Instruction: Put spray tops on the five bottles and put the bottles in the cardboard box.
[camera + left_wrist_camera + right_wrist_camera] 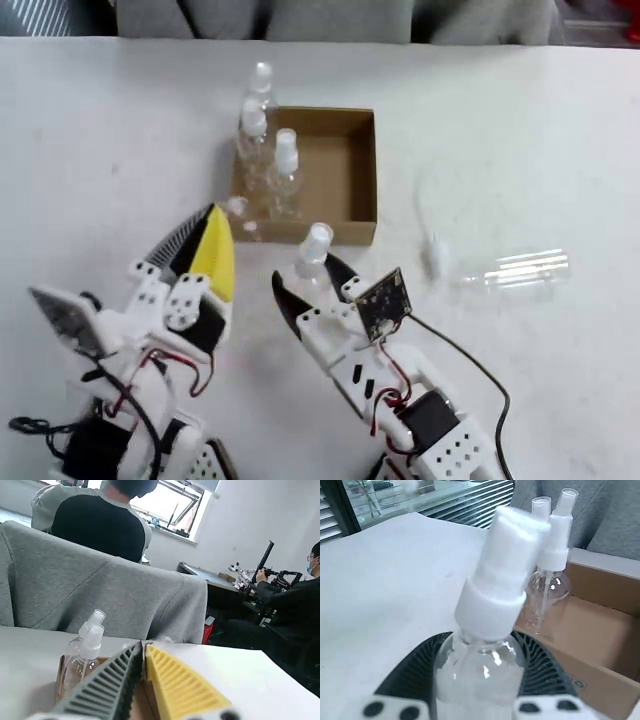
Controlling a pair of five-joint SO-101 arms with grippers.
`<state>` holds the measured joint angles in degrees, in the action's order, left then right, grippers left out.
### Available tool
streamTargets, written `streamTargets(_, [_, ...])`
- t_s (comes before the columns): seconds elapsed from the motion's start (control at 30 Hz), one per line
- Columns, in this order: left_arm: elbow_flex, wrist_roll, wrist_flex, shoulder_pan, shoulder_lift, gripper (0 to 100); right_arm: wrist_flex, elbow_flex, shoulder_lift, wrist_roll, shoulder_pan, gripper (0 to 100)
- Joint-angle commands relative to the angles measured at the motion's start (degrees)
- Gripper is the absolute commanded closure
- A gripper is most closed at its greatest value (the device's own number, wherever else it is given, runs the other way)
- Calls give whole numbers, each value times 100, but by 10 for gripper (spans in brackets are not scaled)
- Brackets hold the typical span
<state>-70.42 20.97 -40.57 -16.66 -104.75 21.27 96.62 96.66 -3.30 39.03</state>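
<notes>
The cardboard box (345, 190) lies open at mid-table. Three capped clear bottles (284, 170) stand in its left part. My right gripper (303, 270) is in front of the box, black fingers (412, 672) shut on a capped bottle (485, 680) that stands tilted between them. One uncapped bottle (515, 270) lies on its side at the right, a loose spray top (435, 255) beside it. My left gripper (210, 216) is shut and empty, its grey and yellow fingers (175, 685) pointing toward the box's left front corner.
A small white piece (238, 206) lies by the box's left front corner. Grey cloth (100, 595) hangs behind the table's far edge. Bare tabletop spreads to the far left and far right of the box.
</notes>
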Motion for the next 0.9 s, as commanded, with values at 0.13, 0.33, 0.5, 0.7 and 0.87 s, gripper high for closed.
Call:
streamTargets(0.13, [-35,-782,-782,92,4,977,-92,53,75,9,-171,981])
streamTargets(0.33, [-774,-1512,-1327,593,4,977,-136,53,75,9,-312,981])
streamTargets(0.5, [-1538,-1556,-1266,1086,4,977,-145,53,84,9,-312,981])
streamTargets(0.7, [-2655,-1591,-554,1156,13,976,-778,26,84,9,-382,981])
streamTargets(0.87, [-2655,-1591,-668,1262,13,976,-2009,26,84,9,-796,982])
